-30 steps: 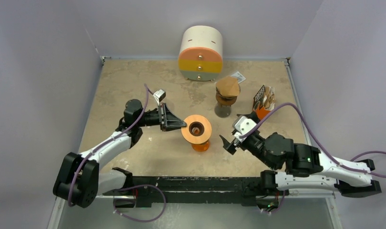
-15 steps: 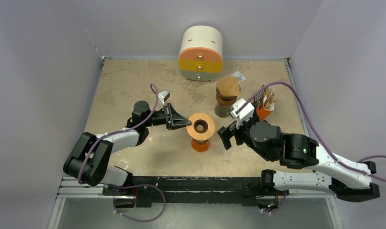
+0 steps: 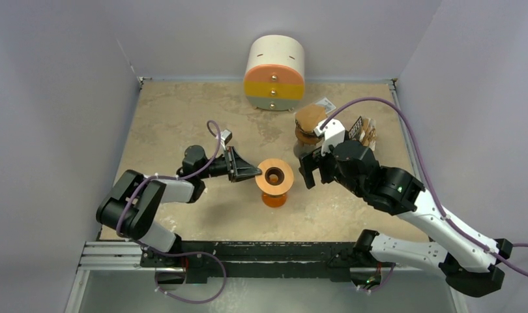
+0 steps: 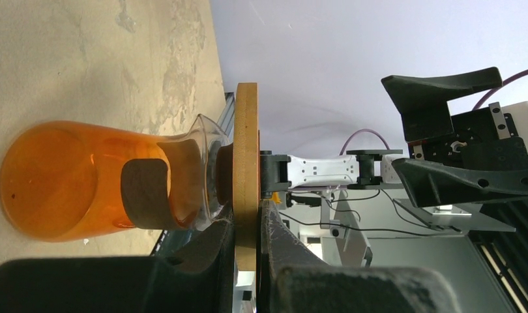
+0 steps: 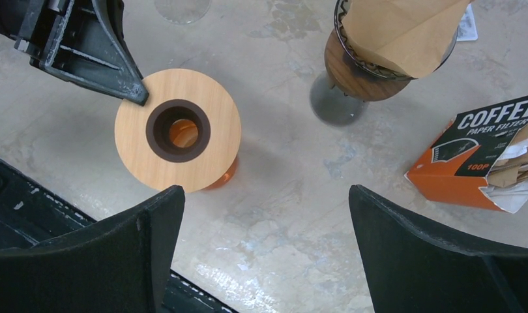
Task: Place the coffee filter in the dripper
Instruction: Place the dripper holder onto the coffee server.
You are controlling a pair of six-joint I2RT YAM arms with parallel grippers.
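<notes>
top external | mottled beige table (image 3: 170,111) | lilac walls (image 3: 53,78) | right claw (image 3: 315,177) spread

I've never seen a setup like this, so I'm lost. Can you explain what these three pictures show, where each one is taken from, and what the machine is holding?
These are two robot arms bolted to the near edge of a table. One picture looks down from above, and the other two come from a small camera on each wrist. The left pincer is shut on the rim of a wooden disc that sits on an orange glass vessel. The right pincer is wide open and holds nothing; it hovers above the table. Near it, a brown paper filter sits in a holder. Beside that is an orange box of coffee filters, and at the back stands a round set of drawers.
</notes>
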